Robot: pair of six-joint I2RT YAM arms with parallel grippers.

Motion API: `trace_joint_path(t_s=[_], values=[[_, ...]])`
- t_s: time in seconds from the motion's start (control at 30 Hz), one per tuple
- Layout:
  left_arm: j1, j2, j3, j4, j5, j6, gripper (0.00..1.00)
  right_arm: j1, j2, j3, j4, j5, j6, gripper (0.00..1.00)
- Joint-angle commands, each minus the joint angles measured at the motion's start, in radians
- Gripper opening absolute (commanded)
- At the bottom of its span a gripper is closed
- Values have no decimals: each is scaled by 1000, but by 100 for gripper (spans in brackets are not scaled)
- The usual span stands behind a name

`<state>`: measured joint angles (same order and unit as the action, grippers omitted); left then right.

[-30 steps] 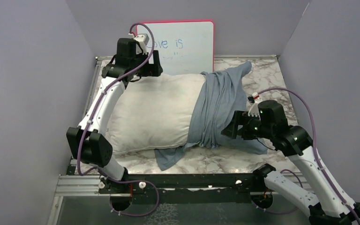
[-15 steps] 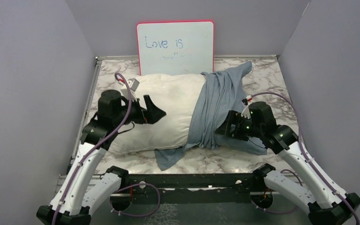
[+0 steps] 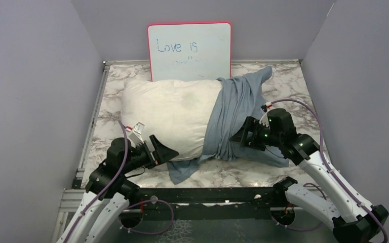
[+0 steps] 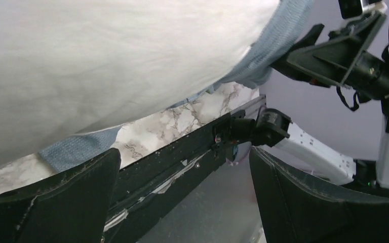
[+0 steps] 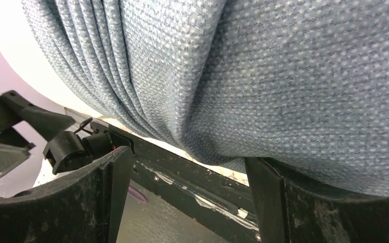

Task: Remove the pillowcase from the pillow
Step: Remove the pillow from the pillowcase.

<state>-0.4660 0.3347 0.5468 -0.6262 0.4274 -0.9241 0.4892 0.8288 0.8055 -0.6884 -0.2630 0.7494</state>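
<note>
In the top view, the pillow (image 3: 167, 114) lies across the middle of the bench (image 3: 223, 174). The pillowcase (image 3: 233, 116) is bunched around its right end, centre-right of the frame. Your left gripper (image 3: 167, 152) sits at lower left by the pillow's near edge, jaws apart, holding nothing. Your right gripper (image 3: 238, 137) is up against the bunched folds, jaws also apart.

In the left wrist view, the pillow (image 4: 106, 66) fills the upper left, with the fingers (image 4: 81, 192) wide below it. Close on white fabric only, so you anchor the pillow.

In the right wrist view, the pillowcase (image 5: 233, 76) fills the top, just ahead of the spread fingers (image 5: 283, 202). Push in until several folds sit between them, clamp, then draw rightward off the pillow.
</note>
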Motion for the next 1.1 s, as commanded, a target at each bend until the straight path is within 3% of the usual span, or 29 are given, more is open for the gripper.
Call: trace_joint_path(t_s=[0.0, 0.47, 0.63, 0.73, 0.87, 1.07], values=[[0, -48, -55, 9, -112, -154, 99, -2, -7, -20, 56, 6, 25, 85], [-2, -1, -91, 66, -260, -281, 98, -4, 0, -37, 72, 26, 37, 85], [-19, 200, -32, 89, -246, -197, 98, -3, 27, -44, 98, 9, 45, 85], [-113, 224, -4, 94, -358, -248, 98, -4, 48, -31, 94, 4, 37, 85], [-280, 202, -78, 170, -511, -447, 98, -3, 49, -38, 98, 20, 38, 85], [-594, 465, -3, 277, -814, -507, 98, -4, 82, -19, 113, 4, 33, 85]])
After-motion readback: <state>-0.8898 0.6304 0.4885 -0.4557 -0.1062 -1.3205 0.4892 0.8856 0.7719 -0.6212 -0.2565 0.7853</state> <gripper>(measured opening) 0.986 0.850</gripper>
